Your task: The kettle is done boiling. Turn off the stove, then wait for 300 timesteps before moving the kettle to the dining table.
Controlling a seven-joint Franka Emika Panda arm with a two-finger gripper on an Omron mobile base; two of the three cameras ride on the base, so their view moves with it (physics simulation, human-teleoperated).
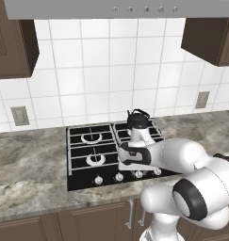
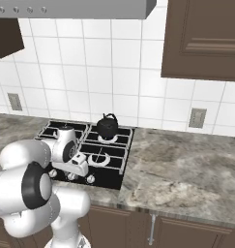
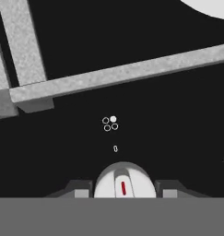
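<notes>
The black kettle (image 1: 137, 120) (image 2: 108, 127) stands upright on the back right burner of the stove (image 1: 80, 162) (image 2: 116, 169). My arm reaches low over the front of the cooktop, well in front of the kettle. In the hand view my gripper (image 3: 124, 188) is open around a small silver stove knob (image 3: 124, 182) with a red mark, one dark fingertip (image 3: 81, 190) on each side. From the base views the hand (image 1: 130, 160) (image 2: 75, 167) covers the middle of the knob row, hiding the fingers. The dining table is out of view.
Grey grate bars (image 3: 118, 71) cross the black cooktop just beyond the knob. Marble counter (image 1: 26, 174) (image 2: 186, 164) runs on both sides of the stove. A hood (image 1: 134, 8) and brown wall cabinets (image 2: 206, 38) hang above, and the tiled wall carries outlets (image 1: 20, 116).
</notes>
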